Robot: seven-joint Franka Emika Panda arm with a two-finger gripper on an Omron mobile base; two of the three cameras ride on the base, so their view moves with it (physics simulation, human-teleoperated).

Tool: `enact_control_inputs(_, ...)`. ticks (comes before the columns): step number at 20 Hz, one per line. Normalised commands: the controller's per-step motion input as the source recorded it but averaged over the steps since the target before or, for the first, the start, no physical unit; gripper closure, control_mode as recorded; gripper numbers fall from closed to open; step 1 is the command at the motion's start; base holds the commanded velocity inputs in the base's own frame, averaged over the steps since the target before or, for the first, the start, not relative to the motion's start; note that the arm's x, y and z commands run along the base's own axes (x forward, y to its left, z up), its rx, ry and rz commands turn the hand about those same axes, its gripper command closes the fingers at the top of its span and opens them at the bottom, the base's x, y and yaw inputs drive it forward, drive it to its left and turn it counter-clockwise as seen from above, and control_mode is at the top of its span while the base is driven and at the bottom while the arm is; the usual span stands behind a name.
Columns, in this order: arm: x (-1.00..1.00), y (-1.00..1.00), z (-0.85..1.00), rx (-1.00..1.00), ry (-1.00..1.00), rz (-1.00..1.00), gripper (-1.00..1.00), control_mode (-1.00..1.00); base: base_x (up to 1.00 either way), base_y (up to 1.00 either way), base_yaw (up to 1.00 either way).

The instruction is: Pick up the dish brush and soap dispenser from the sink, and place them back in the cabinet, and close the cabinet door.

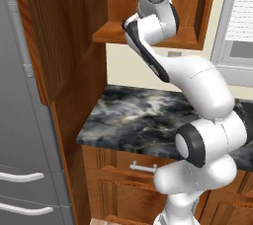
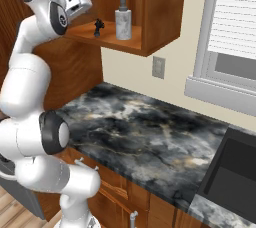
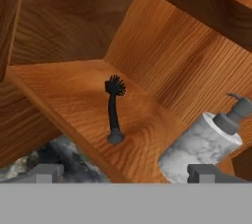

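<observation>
Brush [image 3: 113, 112] and soap dispenser [image 2: 123, 19] both on cabinet [image 2: 155, 12] shelf, apart. Tool [image 2: 80, 3] empty, jaws wide, just outside shelf edge. Remaining step, by judgement: back arm clear, reach cabinet door [image 1: 47, 36], swing shut without sweeping shelf items.

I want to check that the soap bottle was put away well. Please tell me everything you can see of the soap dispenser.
The soap dispenser is a small cylinder with a pale, grey-veined marbled body and a dark grey pump top. It stands upright on the wooden shelf of the cabinet, near the front edge. The dark dish brush is beside it, not touching it. Nothing holds it: the hand is off it.
</observation>
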Motion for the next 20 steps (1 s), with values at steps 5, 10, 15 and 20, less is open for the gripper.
enact_control_inputs(5,-0.60,0.00,0.00,-0.17,0.00,0.12,-1.00,-1.00,0.00,0.00,0.00)
enact_control_inputs(10,-0.67,0.00,0.00,-0.20,0.00,0.13,-1.00,-1.00,0.00,0.00,0.00)
enact_control_inputs(15,-0.82,0.00,0.00,-0.17,0.00,0.11,-1.00,-1.00,0.00,0.00,0.00)
enact_control_inputs(20,-0.81,0.14,0.05,-0.19,0.00,0.05,-1.00,-1.00,0.00,0.00,0.00)
